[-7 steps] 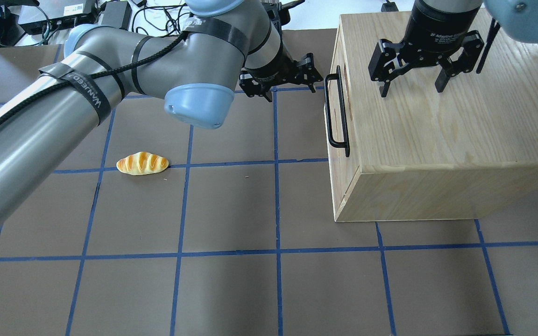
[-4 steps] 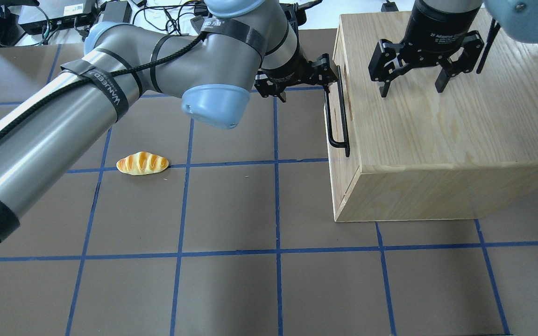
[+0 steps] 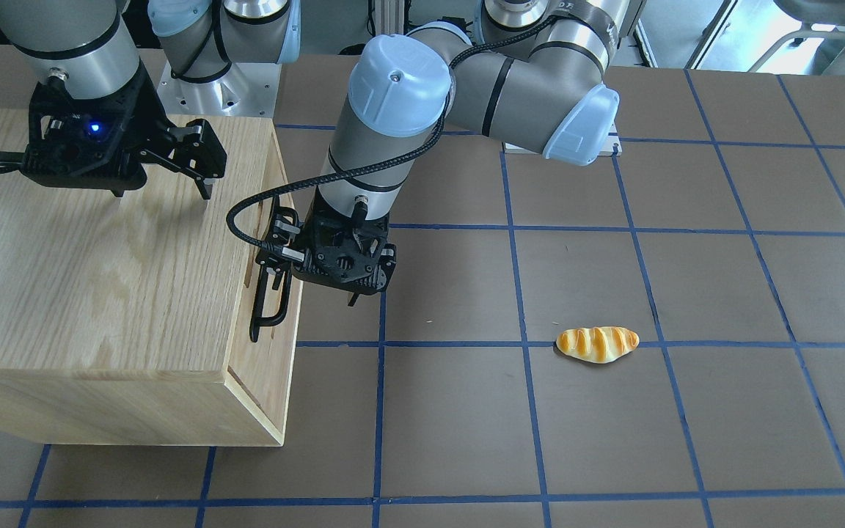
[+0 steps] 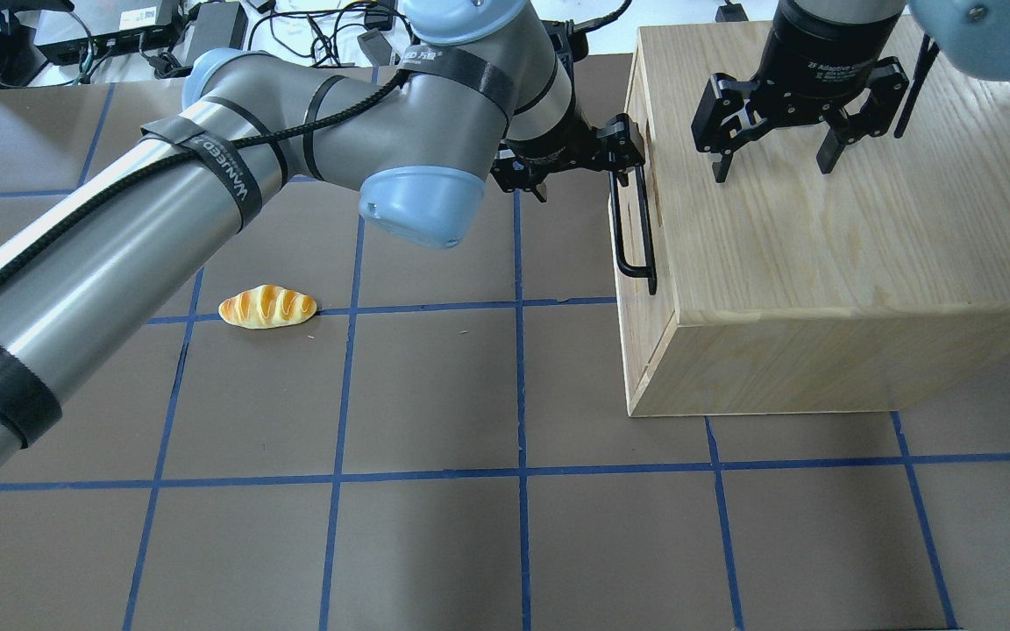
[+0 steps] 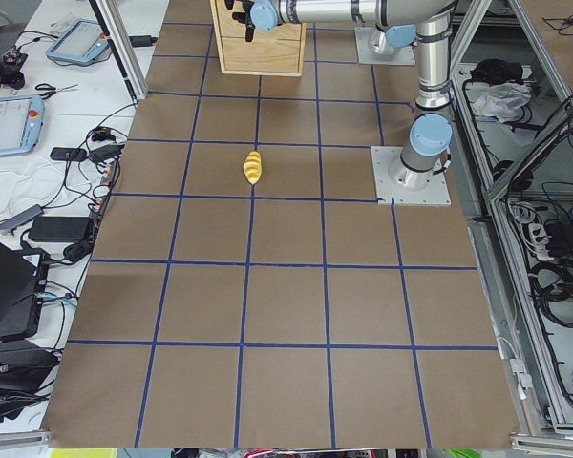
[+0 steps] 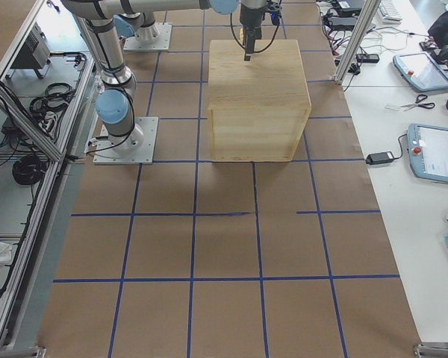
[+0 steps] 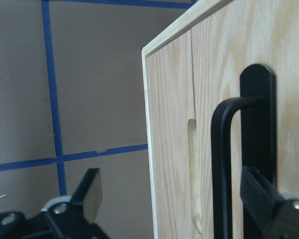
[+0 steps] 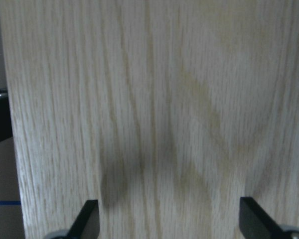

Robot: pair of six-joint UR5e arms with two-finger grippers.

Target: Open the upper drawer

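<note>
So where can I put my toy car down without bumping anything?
The brown squares between the bread roll and the oak cabinet are bare, and so are the rows on the operators' side of both. It is crowded at the black bar handle, which the left gripper straddles, and on the cabinet top under the right gripper.

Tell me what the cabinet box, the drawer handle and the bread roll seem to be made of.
The cabinet box: light matte wood, visible grain. The drawer handle: seemingly black metal, satin, thin bent bar. The bread roll: likely plastic or foam toy, glossy, even stripes.
</note>
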